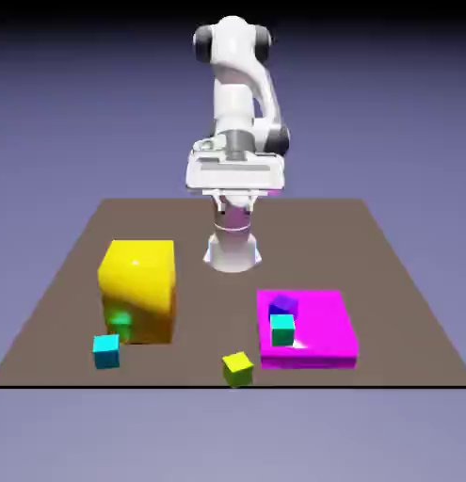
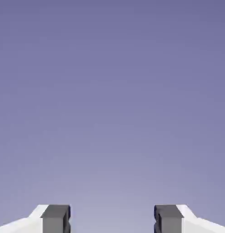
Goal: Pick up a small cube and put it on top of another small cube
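Small olive cube (image 1: 237,368) at table (image 1: 387,273) front edge; claw (image 2: 112,220) spread wide, holding nothing.

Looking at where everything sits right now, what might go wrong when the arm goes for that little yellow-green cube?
1. The olive cube sits close to the table's near edge, so a nudge might push it off.
2. The gripper is open and high up, seeing only backdrop, so it may need a long, well-aimed descent.
3. Similar small cubes, cyan and teal, could be confused as targets.
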`<action>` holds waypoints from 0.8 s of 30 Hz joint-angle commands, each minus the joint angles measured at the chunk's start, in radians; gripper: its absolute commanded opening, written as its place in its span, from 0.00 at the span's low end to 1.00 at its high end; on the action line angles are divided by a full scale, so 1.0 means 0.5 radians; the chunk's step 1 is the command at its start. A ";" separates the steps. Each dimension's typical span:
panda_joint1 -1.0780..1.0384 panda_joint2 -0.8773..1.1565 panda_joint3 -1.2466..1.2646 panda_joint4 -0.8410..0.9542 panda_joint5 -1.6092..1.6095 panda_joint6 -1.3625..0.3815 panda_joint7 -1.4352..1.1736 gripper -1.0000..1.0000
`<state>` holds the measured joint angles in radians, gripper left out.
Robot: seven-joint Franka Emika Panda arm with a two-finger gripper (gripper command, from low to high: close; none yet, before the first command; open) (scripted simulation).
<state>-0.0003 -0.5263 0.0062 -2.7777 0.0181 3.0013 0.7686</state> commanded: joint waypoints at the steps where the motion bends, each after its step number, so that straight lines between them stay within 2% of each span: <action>1: -0.020 0.073 0.010 0.054 0.030 -0.059 0.046 0.50; 24: -0.491 1.740 0.245 1.284 0.720 -1.419 1.099 0.50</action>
<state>-0.2457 0.3435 0.1286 -2.1357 0.3778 2.2917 1.3180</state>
